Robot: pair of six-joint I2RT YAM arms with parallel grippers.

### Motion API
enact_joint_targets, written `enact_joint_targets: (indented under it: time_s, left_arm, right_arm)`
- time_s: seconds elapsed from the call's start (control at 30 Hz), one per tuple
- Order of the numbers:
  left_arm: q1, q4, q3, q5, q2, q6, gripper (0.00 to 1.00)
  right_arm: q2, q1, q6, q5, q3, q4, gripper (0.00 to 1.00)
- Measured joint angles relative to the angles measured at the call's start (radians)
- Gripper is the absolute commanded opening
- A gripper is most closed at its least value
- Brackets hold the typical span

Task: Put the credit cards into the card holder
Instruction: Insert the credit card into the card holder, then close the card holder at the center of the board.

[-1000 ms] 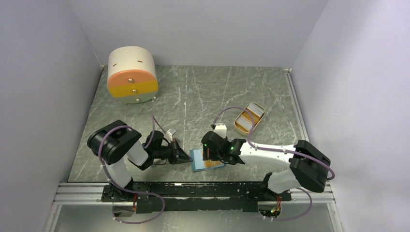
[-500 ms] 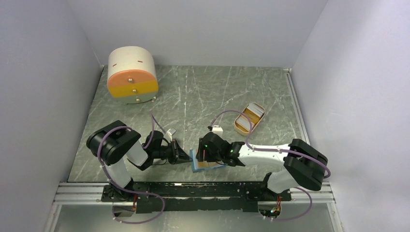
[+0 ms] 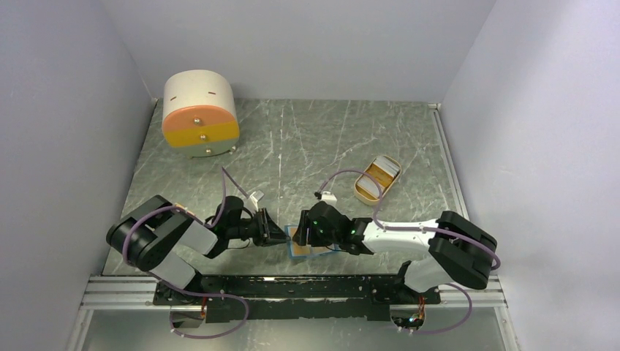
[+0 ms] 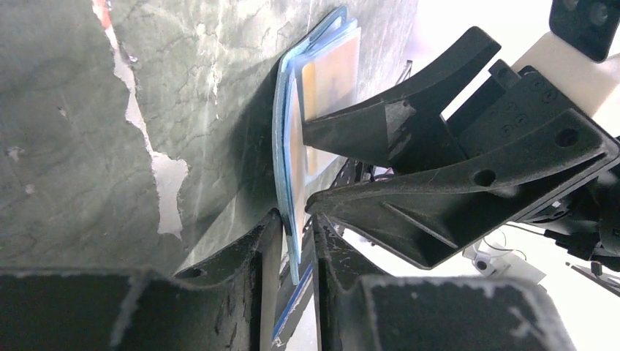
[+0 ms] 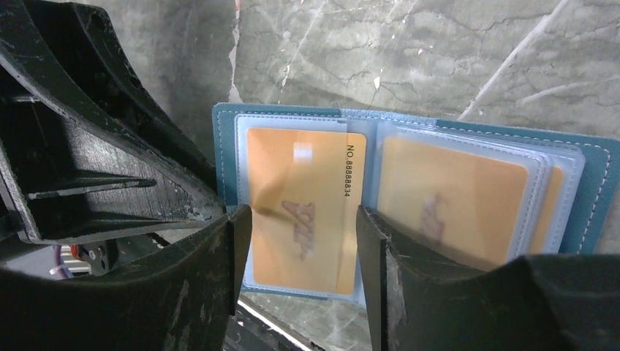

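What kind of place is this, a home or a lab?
Probably a robot lab test cell: plain white walls box in a marbled table, a left arm and right arm are bolted to a metal rail, and a drawer box sits as a prop.

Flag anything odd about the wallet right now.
The orange card, straddled by the right gripper, is not fully seated in the blue wallet: its numbered edge sticks out of the clear sleeve toward the fold, slightly tilted.

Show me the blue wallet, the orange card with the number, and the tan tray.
blue wallet point(image 5: 594, 197): right wrist view, its right-hand blue border.
orange card point(image 5: 305, 210): right wrist view, middle of its face.
tan tray point(image 3: 357, 191): top external view, its near-left rim.
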Motion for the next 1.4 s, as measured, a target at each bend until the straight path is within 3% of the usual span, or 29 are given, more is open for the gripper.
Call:
enact_joint_targets:
  time_s: [0.17, 0.3, 0.4, 0.53, 0.83, 1.0, 1.13, 1.23, 1.4]
  left_arm:
    - [0.0, -0.058, 0.021, -0.004, -0.016, 0.019, 0.22]
    - [0.0, -0.088, 0.035, -0.005, -0.011, 0.029, 0.09]
    - [0.0, -0.155, 0.049, -0.016, -0.024, 0.046, 0.09]
    - [0.0, -0.319, 0.09, -0.052, -0.097, 0.089, 0.09]
    - [0.0, -0.762, 0.174, -0.188, -0.317, 0.202, 0.09]
    - [0.001, -0.956, 0.211, -0.251, -0.362, 0.239, 0.09]
    - [0.01, -1.095, 0.266, -0.306, -0.394, 0.27, 0.09]
    - [0.029, -1.16, 0.302, -0.332, -0.41, 0.289, 0.09]
    - [0.054, -1.196, 0.339, -0.329, -0.398, 0.31, 0.27]
  right_arm:
    - [-0.035, 0.0, -0.014, 0.002, -0.012, -0.018, 0.63]
    - [-0.099, -0.004, -0.035, 0.036, -0.011, -0.083, 0.65]
    - [-0.169, -0.015, -0.047, 0.075, -0.011, -0.129, 0.69]
    - [-0.237, -0.034, -0.057, 0.111, -0.013, -0.173, 0.72]
    - [-0.253, -0.115, -0.063, 0.103, -0.038, -0.212, 0.6]
    - [-0.244, -0.156, -0.047, 0.079, -0.059, -0.211, 0.6]
    - [-0.208, -0.164, -0.042, 0.057, -0.064, -0.207, 0.51]
    - [-0.193, -0.163, -0.023, 0.025, -0.1, -0.164, 0.5]
    - [-0.158, -0.145, -0.014, 0.006, -0.111, -0.096, 0.51]
